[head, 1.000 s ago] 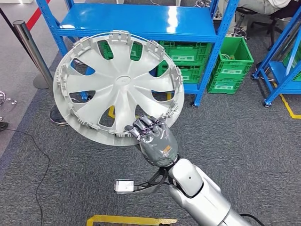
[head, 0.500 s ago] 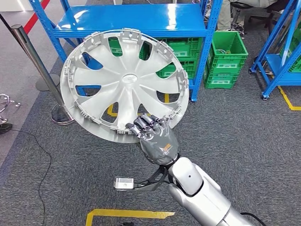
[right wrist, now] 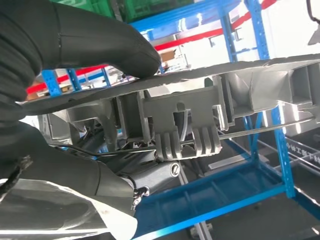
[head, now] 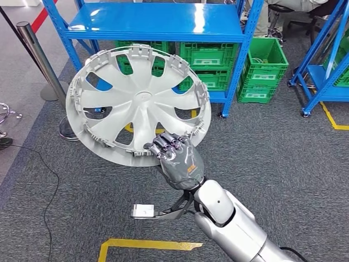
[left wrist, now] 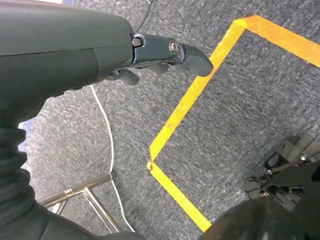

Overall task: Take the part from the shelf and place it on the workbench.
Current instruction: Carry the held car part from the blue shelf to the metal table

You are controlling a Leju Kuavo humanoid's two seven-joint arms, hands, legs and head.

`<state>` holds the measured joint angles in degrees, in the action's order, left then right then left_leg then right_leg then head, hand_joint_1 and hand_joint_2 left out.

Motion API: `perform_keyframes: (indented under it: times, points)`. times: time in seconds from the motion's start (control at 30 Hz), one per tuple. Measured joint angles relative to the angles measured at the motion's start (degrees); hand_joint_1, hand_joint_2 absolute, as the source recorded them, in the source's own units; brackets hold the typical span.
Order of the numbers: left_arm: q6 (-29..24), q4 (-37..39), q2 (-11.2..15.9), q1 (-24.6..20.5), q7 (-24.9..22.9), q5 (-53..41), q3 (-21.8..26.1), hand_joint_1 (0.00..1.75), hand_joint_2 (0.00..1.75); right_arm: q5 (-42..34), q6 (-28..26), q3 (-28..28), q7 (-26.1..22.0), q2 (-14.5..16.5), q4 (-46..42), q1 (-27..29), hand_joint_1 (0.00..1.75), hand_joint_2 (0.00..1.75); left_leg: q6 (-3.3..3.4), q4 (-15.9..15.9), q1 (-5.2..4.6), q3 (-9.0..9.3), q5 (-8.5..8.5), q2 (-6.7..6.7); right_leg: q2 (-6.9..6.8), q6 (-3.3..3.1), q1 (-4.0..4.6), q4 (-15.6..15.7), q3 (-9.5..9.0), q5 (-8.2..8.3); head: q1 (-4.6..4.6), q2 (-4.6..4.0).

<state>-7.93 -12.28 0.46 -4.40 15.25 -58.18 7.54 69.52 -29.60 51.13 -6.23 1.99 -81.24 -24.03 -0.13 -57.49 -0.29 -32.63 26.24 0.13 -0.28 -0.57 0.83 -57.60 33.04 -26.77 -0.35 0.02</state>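
Note:
The part is a silver-grey wheel cover (head: 139, 103) with curved spokes and clips round its edge, held up tilted over the carpet in the head view. My right hand (head: 181, 161) grips its near rim from below, fingers curled over the edge. In the right wrist view the thumb (right wrist: 94, 40) presses on the wheel cover's rim (right wrist: 226, 75) and darker fingers lie under the clips. My left hand (left wrist: 151, 55) hangs over the floor in the left wrist view, holding nothing, with its fingers loosely curled.
A blue shelf rack (head: 156, 24) stands ahead with green crates (head: 205, 65) under it and another crate (head: 263, 68) beside it. A second blue rack (head: 329, 71) is at the right. A steel barrier post (head: 39, 60) stands left. Yellow floor tape (head: 148, 244) and a cable (head: 49, 202) lie on the carpet.
The whole picture has shifted a little, so the camera has moved. The wheel cover stays in my right hand's grip, sitting slightly lower and flatter than half a second ago.

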Motion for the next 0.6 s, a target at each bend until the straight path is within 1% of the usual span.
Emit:
perform_keyframes:
  times: [0.1, 0.17, 0.2, 0.23, 0.27, 0.3, 0.33, 0.37, 0.4, 0.43, 0.47, 0.5, 0.53, 0.57, 0.6]
  points:
    - [0.1, 0.0, 0.0, 0.0, 0.0, 0.0, 0.0, 0.0, 1.75, -0.9, 0.5, 0.0, -0.1, 0.0, 0.0, 0.0, 1.75, 1.75, 0.2, -0.2, -0.11, -0.09, -0.08, 0.0, -0.01, 0.31, -0.15, 0.1, 0.0, 0.21, 0.0, 0.0]
    - [0.1, 0.0, 0.1, 0.0, 0.0, 0.0, 0.0, 0.0, 1.75, -1.5, 0.8, 0.0, -0.1, 0.0, 0.0, 0.0, 1.75, 1.75, 0.66, -0.4, -0.27, -0.24, -0.16, 0.01, -0.01, 0.78, -0.31, 0.3, 0.04, 0.5, -0.03, 0.0]
    - [0.1, 0.0, 0.1, -0.1, 0.0, 0.0, 0.0, 0.0, 1.75, -1.8, 1.0, 0.0, -0.1, 0.0, 0.0, -0.1, 1.75, 1.75, 1.0, -0.2, -0.26, -0.26, -0.35, 0.05, 0.03, 1.08, -0.31, 0.4, 0.07, 0.68, -0.05, 0.0]
    - [0.1, 0.0, 0.1, -0.2, 0.0, 0.0, 0.0, 0.0, 1.75, -2.1, 1.1, 0.0, -0.2, 0.0, 0.0, -0.1, 1.75, 1.75, 1.29, 0.3, -0.07, -0.16, -0.71, 0.24, 0.11, 1.29, -0.23, 0.3, 0.3, 0.56, -0.08, 0.0]
    - [0.1, 0.0, 0.1, -0.2, 0.0, 0.0, 0.0, 0.0, 1.75, -2.4, 1.3, 0.0, -0.3, 0.0, -0.1, -0.1, 1.75, 1.75, 1.5, 0.9, 0.17, -0.04, -1.1, 0.45, 0.22, 1.51, -0.16, -0.3, 0.8, -0.08, 0.06, 0.0]
    - [0.1, 0.0, 0.0, -0.3, 0.0, 0.0, 0.0, 0.0, 1.75, -2.7, 1.4, -0.1, -0.4, 0.0, -0.1, -0.2, 1.75, 1.75, 1.66, 1.4, 0.45, 0.02, -1.47, 0.7, 0.3, 1.75, -0.17, -2.0, 1.73, -1.28, 0.22, 0.01]
    - [0.1, 0.0, 0.0, -0.3, 0.0, 0.0, 0.0, 0.0, 1.75, -3.0, 1.4, -0.1, -0.5, 0.0, -0.2, -0.2, 1.75, 1.75, 1.73, 1.7, 0.65, -0.02, -1.7, 1.01, 0.35, 2.0, -0.35, -5.1, 3.23, -3.04, 0.37, 0.01]
    - [0.1, 0.0, 0.0, -0.4, 0.0, 0.0, 0.0, 0.0, 1.75, -3.3, 1.5, -0.1, -0.6, 0.0, -0.2, -0.2, 1.75, 1.75, 1.75, 1.8, 0.75, -0.14, -1.79, 1.27, 0.35, 2.33, -0.61, -8.9, 5.01, -4.92, 0.52, 0.01]
    - [0.1, 0.0, 0.0, -0.3, 0.0, 0.0, 0.0, 0.0, 1.75, -3.5, 1.5, -0.2, -0.7, -0.1, -0.2, -0.1, 1.75, 1.75, 1.69, 1.8, 0.83, -0.26, -1.83, 1.6, 0.34, 2.64, -0.96, -12.7, 6.71, -6.35, 0.53, 0.01]
    - [0.2, 0.0, 0.0, -0.3, -0.1, 0.0, 0.0, 0.0, 1.75, -3.6, 1.6, -0.2, -0.7, -0.1, -0.2, 0.0, 1.75, 1.75, 1.57, 1.7, 0.94, -0.32, -1.84, 1.98, 0.29, 2.95, -1.29, -15.1, 7.81, -6.91, 0.52, 0.0]
    - [0.2, 0.0, -0.1, -0.3, -0.1, 0.0, 0.0, 0.0, 1.75, -3.7, 1.6, -0.2, -0.8, -0.2, -0.2, 0.1, 1.75, 1.75, 1.34, 1.7, 1.11, -0.35, -1.84, 2.37, 0.2, 3.28, -1.61, -15.3, 7.86, -6.36, 0.52, 0.0]
    - [0.2, 0.0, -0.1, -0.3, -0.1, 0.0, 0.0, 0.0, 1.75, -3.8, 1.6, -0.2, -0.8, -0.2, -0.2, 0.2, 1.75, 1.75, 1.03, 1.6, 1.35, -0.35, -1.78, 2.74, -0.01, 3.6, -1.91, -13.2, 6.81, -4.85, 0.52, 0.0]
    - [0.2, 0.0, -0.2, -0.3, -0.1, -0.1, 0.0, 0.0, 1.75, -3.8, 1.7, -0.2, -0.8, -0.3, -0.2, 0.2, 1.75, 1.75, 0.6, 1.3, 1.62, -0.36, -1.63, 3.14, -0.61, 3.98, -2.18, -9.4, 4.85, -2.79, 0.54, 0.0]
    - [0.2, 0.0, -0.1, -0.3, -0.1, -0.1, 0.0, 0.0, 1.75, -3.8, 1.7, -0.2, -0.8, -0.3, -0.2, 0.2, 1.75, 1.75, 0.03, 1.0, 1.75, -0.4, -1.41, 3.5, -1.68, 4.33, -2.14, -5.5, 2.89, -1.47, 0.64, 0.0]
    - [0.2, 0.0, 0.0, -0.3, -0.2, -0.1, 0.0, 0.0, 1.75, -3.8, 1.7, -0.2, -0.8, -0.3, -0.2, 0.1, 1.75, 1.75, -0.52, 0.6, 1.78, -0.47, -1.18, 3.83, -2.38, 4.28, -2.12, -2.6, 1.34, -0.61, 0.77, 0.0]
